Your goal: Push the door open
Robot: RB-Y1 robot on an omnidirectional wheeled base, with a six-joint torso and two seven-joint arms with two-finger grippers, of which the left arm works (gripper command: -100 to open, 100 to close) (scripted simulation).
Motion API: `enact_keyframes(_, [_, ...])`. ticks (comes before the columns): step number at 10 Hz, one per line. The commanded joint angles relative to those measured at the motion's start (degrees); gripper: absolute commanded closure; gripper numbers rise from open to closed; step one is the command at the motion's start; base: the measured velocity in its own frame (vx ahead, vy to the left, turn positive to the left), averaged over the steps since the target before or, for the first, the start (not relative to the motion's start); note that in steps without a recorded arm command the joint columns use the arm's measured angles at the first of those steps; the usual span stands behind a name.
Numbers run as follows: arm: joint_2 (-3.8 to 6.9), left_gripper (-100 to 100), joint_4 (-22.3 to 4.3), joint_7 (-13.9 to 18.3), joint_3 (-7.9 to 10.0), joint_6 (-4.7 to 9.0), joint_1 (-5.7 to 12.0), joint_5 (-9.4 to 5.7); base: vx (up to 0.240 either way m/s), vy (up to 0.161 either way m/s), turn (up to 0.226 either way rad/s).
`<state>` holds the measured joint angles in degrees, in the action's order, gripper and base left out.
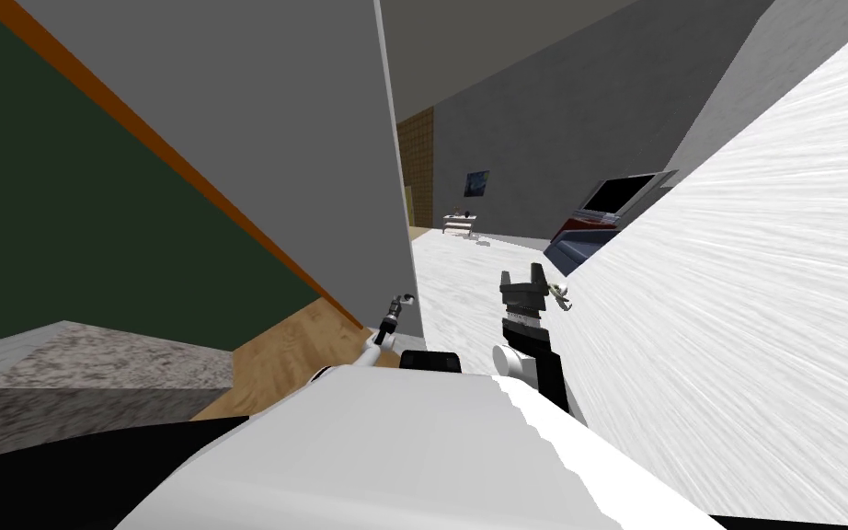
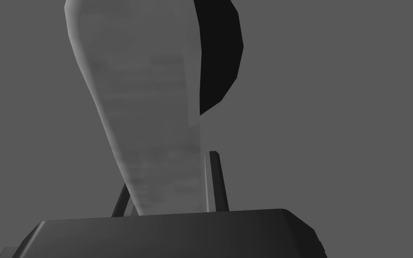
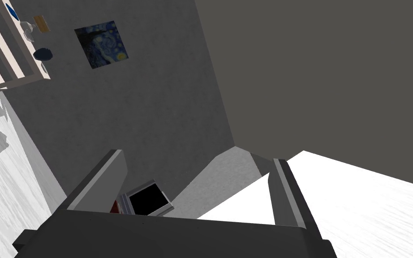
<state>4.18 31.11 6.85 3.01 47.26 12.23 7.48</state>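
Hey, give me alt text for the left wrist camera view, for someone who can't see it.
The left end effector grips a pale grey door handle, its two fingers pressing the lever's sides. Behind it is the flat grey door, with the handle's black round base against it.

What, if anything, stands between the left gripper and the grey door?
Nothing visible. The left gripper is at the grey door, near its free edge: its jaws press the sides of the light grey lever handle, with the flat door face right behind.
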Motion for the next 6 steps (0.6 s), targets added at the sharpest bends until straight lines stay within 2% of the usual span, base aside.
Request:
enact_keyframes(1, [0.08,100,0.29,-0.74,1.34,-0.04,0.28,-0.86,0.167,-0.132,0.078])
enact_keyframes(6, [-0.87,100,0.30,-2.15,3.77,-0.27,0.14,-2.54,0.153,-0.112,0.058])
